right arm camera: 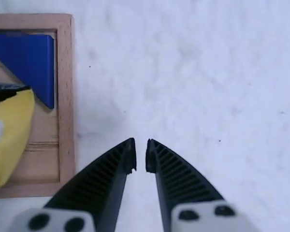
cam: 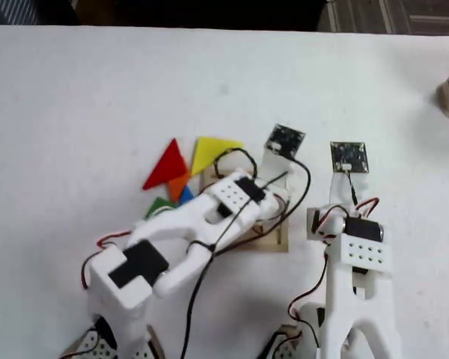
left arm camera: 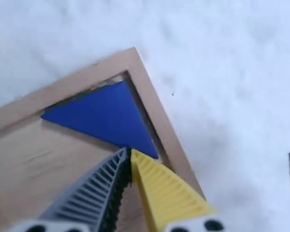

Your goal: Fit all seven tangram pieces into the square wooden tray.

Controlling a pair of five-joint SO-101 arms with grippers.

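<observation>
At the blue triangle's [left arm camera: 104, 113] tip, left jaws meet; right jaws seem slightly apart.

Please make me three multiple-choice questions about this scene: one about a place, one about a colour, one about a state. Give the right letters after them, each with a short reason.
1. Where does the big blue triangle lie?
A) in a corner of the tray
B) in the middle of the tray
C) hanging over the tray's rim

2. Which colour is the big loose triangle beside the red triangle on the table?
A) purple
B) white
C) yellow

3. How do the left gripper's jaws stand?
A) wide open
B) shut, tips at the big blue triangle's edge
C) shut on a wooden block

Answers:
1 A: two of its sides run along the tray's inner walls.
2 C: the high view shows it yellow.
3 B: the left wrist view shows the tips together, with nothing between them.
</observation>
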